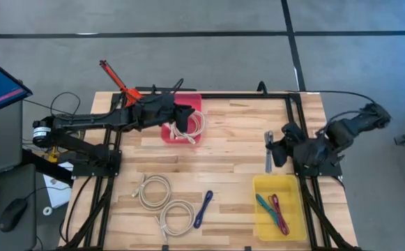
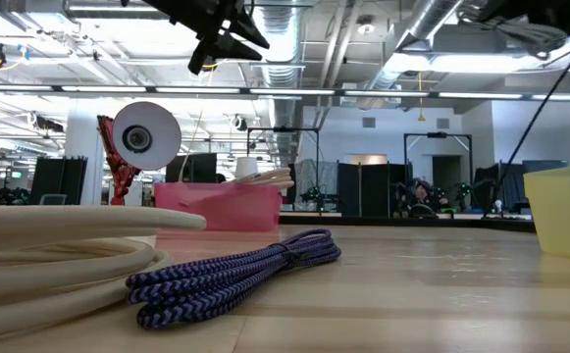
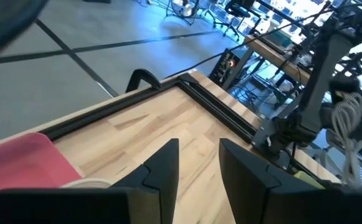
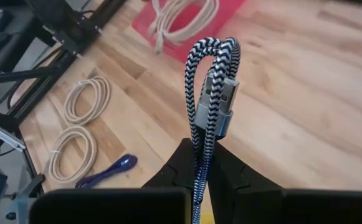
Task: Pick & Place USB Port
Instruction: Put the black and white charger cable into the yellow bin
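Right gripper (image 4: pixel 207 163): clamped on braided cable (image 4: pixel 210 87), held above table beside yellow bin (image 1: pixel 279 206). Advice: centre over bin, lower, then release. Left gripper (image 3: pixel 198 163): parted, empty, over pink bin (image 1: pixel 182 125).

I see the wooden desk (image 1: pixel 223 150) carrying a pink tray (image 1: pixel 169 134) at its far edge, a yellow bin (image 1: pixel 261 222) near the front right, two white cable coils (image 1: pixel 164 202) and a blue cable (image 1: pixel 203 208) in front.
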`<state>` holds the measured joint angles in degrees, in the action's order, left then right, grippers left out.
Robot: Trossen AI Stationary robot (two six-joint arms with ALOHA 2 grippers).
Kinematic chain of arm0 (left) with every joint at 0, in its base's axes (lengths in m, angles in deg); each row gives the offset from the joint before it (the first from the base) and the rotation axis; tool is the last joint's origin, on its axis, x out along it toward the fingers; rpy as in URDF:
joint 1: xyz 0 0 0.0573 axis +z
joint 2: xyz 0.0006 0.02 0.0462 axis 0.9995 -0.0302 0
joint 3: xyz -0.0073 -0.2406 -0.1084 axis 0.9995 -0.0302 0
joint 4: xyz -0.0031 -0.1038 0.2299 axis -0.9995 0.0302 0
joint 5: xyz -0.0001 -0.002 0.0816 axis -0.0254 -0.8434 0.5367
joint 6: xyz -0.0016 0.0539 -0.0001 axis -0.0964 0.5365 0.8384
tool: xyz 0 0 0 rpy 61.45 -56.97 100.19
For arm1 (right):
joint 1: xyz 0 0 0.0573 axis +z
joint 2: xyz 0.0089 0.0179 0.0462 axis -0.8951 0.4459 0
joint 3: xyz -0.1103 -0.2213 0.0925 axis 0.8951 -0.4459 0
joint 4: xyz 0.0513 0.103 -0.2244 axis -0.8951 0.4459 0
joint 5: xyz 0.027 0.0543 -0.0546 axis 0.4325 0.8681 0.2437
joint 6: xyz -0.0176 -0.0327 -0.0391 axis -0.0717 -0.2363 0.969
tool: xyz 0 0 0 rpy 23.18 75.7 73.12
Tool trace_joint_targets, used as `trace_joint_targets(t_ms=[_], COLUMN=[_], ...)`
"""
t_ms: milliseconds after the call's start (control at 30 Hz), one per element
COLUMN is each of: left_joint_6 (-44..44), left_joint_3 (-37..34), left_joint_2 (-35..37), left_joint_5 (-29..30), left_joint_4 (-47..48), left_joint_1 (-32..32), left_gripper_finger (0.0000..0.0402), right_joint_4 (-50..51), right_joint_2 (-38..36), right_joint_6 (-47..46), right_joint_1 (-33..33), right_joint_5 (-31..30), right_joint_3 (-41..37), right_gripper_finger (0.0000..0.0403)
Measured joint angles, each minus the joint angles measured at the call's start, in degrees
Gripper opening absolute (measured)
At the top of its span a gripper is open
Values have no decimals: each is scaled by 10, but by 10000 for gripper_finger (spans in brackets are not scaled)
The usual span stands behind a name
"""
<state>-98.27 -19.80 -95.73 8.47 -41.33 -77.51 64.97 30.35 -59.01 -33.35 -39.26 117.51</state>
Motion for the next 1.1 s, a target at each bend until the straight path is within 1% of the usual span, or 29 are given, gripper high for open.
trace_joint_targets(t_ms=[133,200,467,533,600,833,867,967,1100], left_joint_6=[0,0,0,0,0,0,0,0,0], left_joint_3=[0,0,0,0,0,0,0,0,0], left_joint_2=[0,0,0,0,0,0,0,0,0], left_joint_5=[0,0,0,0,0,0,0,0,0], left_joint_4=[0,0,0,0,0,0,0,0,0], left_joint_1=[9,12,21,21,21,21,21,21,21], left_gripper_finger=[113,113,113,113,113,113,113,113,113], right_joint_4=[23,27,30,27,28,50,46,33,17], right_joint_2=[33,53,143,164,186,254,263,284,304], right_joint_6=[-97,-133,-259,-322,-396,-555,-571,-575,-572], right_joint_1=[68,95,159,170,184,255,259,261,258], right_joint_5=[-41,-48,-28,-31,-49,-32,-27,0,4], right_joint_3=[0,0,0,0,-1,-1,-1,-1,0], right_gripper_finger=[9,9,9,9,9,9,9,9,9])
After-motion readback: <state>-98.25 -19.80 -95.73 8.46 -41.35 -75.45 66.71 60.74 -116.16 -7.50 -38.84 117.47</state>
